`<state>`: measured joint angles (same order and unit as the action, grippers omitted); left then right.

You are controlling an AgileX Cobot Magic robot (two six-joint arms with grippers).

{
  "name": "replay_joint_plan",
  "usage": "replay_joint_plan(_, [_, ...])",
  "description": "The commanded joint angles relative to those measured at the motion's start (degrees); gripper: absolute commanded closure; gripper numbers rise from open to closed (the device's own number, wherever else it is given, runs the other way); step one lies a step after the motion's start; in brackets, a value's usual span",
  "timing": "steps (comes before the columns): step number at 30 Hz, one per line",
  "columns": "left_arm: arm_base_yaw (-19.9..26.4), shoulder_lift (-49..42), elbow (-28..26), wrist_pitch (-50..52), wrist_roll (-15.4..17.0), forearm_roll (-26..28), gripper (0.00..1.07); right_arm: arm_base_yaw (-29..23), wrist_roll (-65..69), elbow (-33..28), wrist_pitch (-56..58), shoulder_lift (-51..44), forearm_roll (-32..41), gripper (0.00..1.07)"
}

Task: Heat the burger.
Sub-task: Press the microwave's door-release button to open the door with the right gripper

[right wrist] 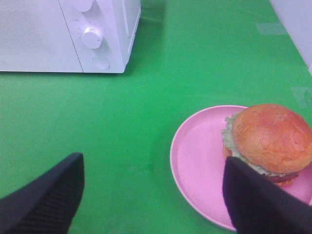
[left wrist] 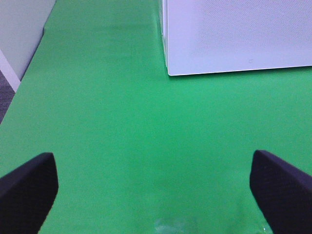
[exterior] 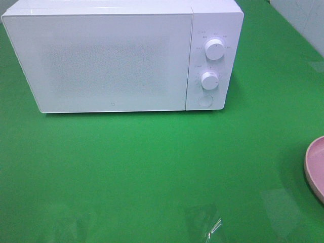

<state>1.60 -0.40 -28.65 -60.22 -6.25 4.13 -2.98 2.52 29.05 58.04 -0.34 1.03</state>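
The burger [right wrist: 270,136], a glossy brown bun over green lettuce and a patty, sits on a pink plate [right wrist: 200,156] in the right wrist view. My right gripper [right wrist: 155,165] hovers open in front of the plate. One black finger [right wrist: 258,200] overlaps the plate's near rim, and nothing is held between the two. In the exterior high view only the plate's rim [exterior: 315,167] shows at the right edge; the burger and both grippers are out of view there. My left gripper [left wrist: 153,165] is wide open over bare green table.
A white microwave [exterior: 101,61] stands at the back with its door closed; it has two knobs [exterior: 214,49] [exterior: 209,80] and a round button [exterior: 204,100]. Its corner [left wrist: 234,34] lies ahead of the left gripper. A shiny tape patch [exterior: 212,225] lies near the front edge.
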Motion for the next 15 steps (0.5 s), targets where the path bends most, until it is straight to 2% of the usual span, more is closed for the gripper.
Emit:
replay_joint_plan(1, [0.23, -1.26, 0.23, 0.80, -0.06, 0.63, 0.07, 0.11, -0.06, 0.00, -0.69, -1.32, -0.11, 0.31])
replay_joint_plan(15, [0.23, -1.26, 0.23, 0.80, -0.06, 0.63, 0.07, 0.11, -0.06, 0.00, -0.74, -1.09, -0.11, 0.31])
